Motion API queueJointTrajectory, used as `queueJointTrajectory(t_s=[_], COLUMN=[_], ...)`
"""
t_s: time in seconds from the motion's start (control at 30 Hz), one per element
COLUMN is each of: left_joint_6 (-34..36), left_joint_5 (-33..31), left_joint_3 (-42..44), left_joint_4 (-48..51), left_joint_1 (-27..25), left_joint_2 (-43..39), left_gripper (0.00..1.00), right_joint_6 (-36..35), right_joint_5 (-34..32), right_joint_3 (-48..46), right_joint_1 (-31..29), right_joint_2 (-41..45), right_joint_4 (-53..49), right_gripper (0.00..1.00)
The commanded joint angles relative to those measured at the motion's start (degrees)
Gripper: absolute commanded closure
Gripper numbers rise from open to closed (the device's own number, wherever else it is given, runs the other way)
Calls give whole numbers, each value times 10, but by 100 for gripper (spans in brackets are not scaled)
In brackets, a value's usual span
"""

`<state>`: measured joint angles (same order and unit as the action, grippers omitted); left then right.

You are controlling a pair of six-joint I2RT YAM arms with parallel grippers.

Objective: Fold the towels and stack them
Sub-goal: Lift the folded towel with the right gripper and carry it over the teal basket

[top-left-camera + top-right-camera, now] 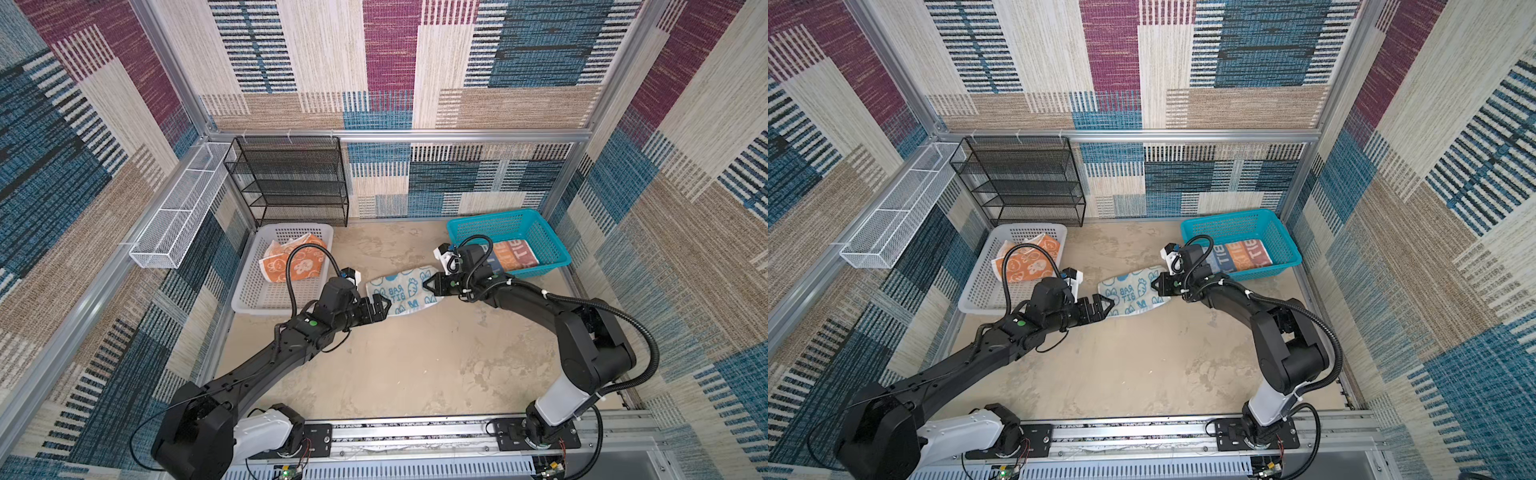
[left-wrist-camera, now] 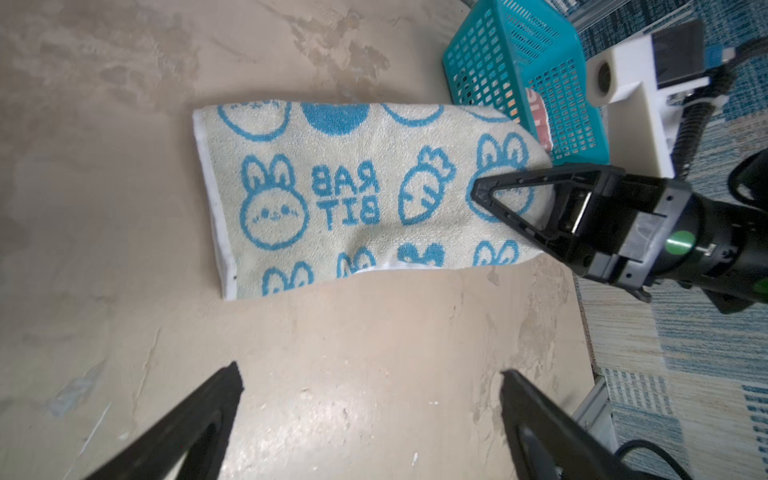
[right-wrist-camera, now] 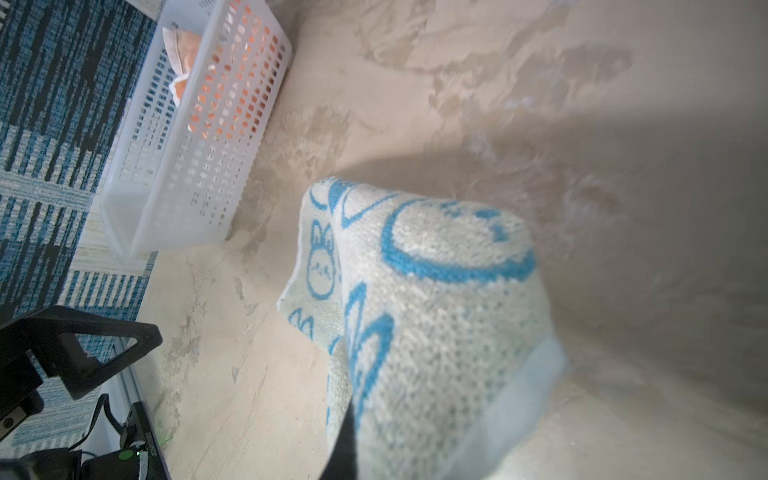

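Observation:
The teal-white rabbit towel (image 1: 401,291) (image 1: 1133,291) lies folded in the middle of the table. My right gripper (image 1: 428,286) (image 1: 1156,284) is shut on its right end; that end rises off the table and drapes in front of the right wrist camera (image 3: 436,311). My left gripper (image 1: 384,303) (image 2: 370,370) is open at the towel's near-left corner, nothing between its fingers. In the left wrist view the towel (image 2: 353,195) lies ahead of it. The orange towel (image 1: 291,259) lies crumpled in the white basket (image 1: 266,295). The blue, orange and red lettered towel (image 1: 513,253) lies flat in the teal basket (image 1: 498,226).
A black mesh shelf (image 1: 286,183) stands against the back wall behind the white basket. A white wire tray (image 1: 178,208) hangs on the left wall. The teal basket sits at the back right, close behind my right wrist.

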<state>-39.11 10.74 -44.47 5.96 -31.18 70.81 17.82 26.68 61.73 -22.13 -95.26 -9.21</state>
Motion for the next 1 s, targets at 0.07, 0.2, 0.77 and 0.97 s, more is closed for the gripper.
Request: queueJointTrajectory(t_s=[0.07,0.2,0.77,0.97], left_joint_6=[22,34,51,55], left_joint_5=[17,20,44,46], left_joint_3=[-93,-158,-355,-385], left_joint_4=[3,3,18,31], left_joint_1=[-14,-27,-63,-66], left_joint_2=[67,115,283,307], left_gripper=[0,0,0,0], right_joint_6=[-65,-96,-172,-185], right_joint_5=[-44,-65,-60,-158], right_joint_3=[92,149,253,274], right_joint_1=[37,76,223,226], right_joint_2=[3,1,-103,-157], right_joint_4=[-120,-170,-223,-241], right_gripper=[100,100,100,100])
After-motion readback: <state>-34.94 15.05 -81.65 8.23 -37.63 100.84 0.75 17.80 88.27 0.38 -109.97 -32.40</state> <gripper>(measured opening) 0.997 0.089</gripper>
